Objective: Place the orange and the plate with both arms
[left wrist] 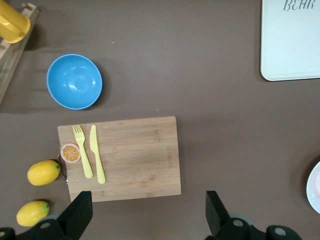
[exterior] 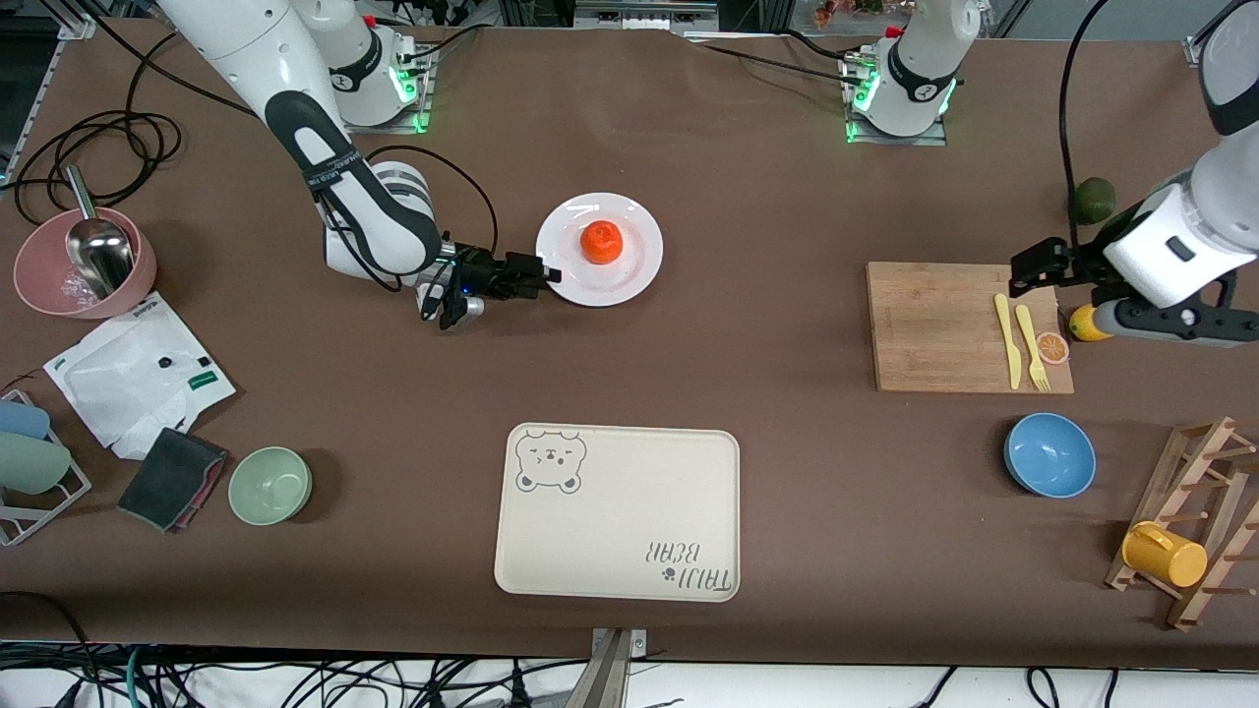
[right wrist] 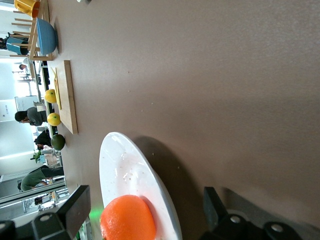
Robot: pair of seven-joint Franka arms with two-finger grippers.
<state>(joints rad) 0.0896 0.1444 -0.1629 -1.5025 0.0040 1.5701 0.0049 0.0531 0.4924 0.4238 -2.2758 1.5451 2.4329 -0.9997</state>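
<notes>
The orange (exterior: 601, 242) sits in the middle of the white plate (exterior: 629, 277), which lies on the brown table near the robots' bases. My right gripper (exterior: 544, 276) is low at the plate's edge on the right arm's side, open, with its jaws either side of the rim. In the right wrist view the plate (right wrist: 119, 165) and the orange (right wrist: 127, 220) lie between the open fingers of the right gripper (right wrist: 145, 196). My left gripper (exterior: 1033, 267) is open and empty above the cutting board's edge; its own view shows the same open left gripper (left wrist: 148, 196).
A wooden cutting board (exterior: 934, 329) holds a yellow knife, fork and an orange slice, with a lemon (exterior: 1086, 324) and a dark green fruit (exterior: 1093, 200) beside it. A bear-printed tray (exterior: 617, 511), blue bowl (exterior: 1049, 454), green bowl (exterior: 269, 484) and pink bowl (exterior: 84, 261) stand around.
</notes>
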